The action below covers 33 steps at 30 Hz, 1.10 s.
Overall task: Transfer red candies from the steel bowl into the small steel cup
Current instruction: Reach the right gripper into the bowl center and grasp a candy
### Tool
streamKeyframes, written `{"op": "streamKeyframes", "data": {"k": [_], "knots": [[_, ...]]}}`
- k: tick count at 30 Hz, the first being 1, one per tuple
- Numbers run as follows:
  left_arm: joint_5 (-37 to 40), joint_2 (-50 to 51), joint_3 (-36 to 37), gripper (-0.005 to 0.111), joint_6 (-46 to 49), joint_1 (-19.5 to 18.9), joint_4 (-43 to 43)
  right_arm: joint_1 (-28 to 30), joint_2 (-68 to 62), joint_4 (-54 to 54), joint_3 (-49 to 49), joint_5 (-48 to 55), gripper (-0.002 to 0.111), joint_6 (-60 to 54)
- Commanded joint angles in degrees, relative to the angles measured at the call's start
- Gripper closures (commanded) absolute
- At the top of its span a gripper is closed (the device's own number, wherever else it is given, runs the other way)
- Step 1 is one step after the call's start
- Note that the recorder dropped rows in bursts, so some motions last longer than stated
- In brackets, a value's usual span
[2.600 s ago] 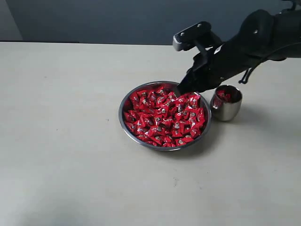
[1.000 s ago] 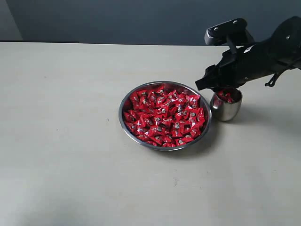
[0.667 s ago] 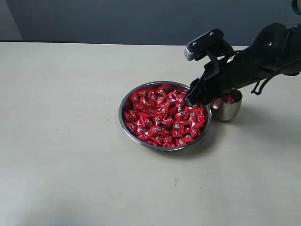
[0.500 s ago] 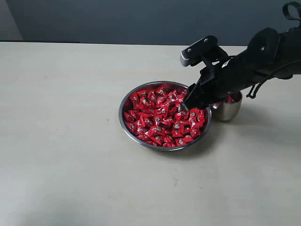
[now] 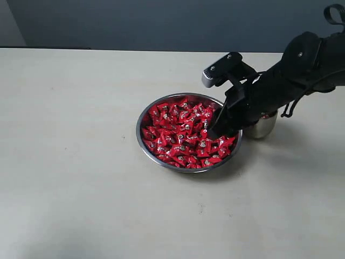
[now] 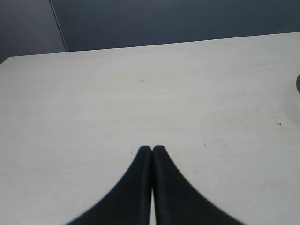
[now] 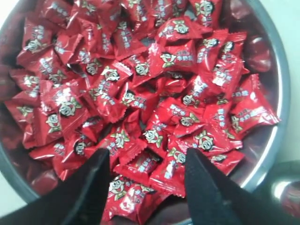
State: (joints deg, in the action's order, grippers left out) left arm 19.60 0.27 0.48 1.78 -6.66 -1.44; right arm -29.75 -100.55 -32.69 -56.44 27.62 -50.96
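The steel bowl [image 5: 141, 123] sits mid-table, heaped with red candies [image 5: 183, 135]. My right gripper [image 5: 212, 131] is open, its tips down at the right side of the pile. In the right wrist view its two black fingers [image 7: 96, 178] stand wide apart over the red candies [image 7: 145, 164], with wrapped candies lying between them and the steel bowl [image 7: 277, 93] rim beside. The small steel cup [image 5: 264, 127] stands just right of the bowl, mostly hidden behind the arm. My left gripper [image 6: 152, 149] is shut over bare table, holding nothing.
The pale tabletop [image 5: 70, 162] stretches left and in front of the bowl. A dark wall [image 5: 135, 21] runs behind the table's far edge.
My right gripper has swung from above the cup leftward and down into the right side of the candy pile, and has opened. The left gripper has not moved.
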Motion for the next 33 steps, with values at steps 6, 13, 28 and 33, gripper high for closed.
{"op": "streamKeyframes", "data": {"k": [6,13,28,33], "knots": [[-0.31,-0.27,-0.48,0.106,-0.09,0.46,-0.11,-0.03,-3.76,-9.24,-0.16,1.31,0.061,-12.57],[-0.31,-0.27,-0.48,0.106,-0.09,0.46,-0.11,-0.03,-7.62,-10.43,-2.18,1.98,0.061,-12.70],[-0.31,-0.27,-0.48,0.106,-0.09,0.46,-0.11,-0.03,-10.67,-12.82,-2.18,-1.91,0.061,-15.26],[-0.31,-0.27,-0.48,0.106,-0.09,0.46,-0.11,-0.03,-10.67,-12.94,-2.18,-2.45,0.088,-15.26]]}}
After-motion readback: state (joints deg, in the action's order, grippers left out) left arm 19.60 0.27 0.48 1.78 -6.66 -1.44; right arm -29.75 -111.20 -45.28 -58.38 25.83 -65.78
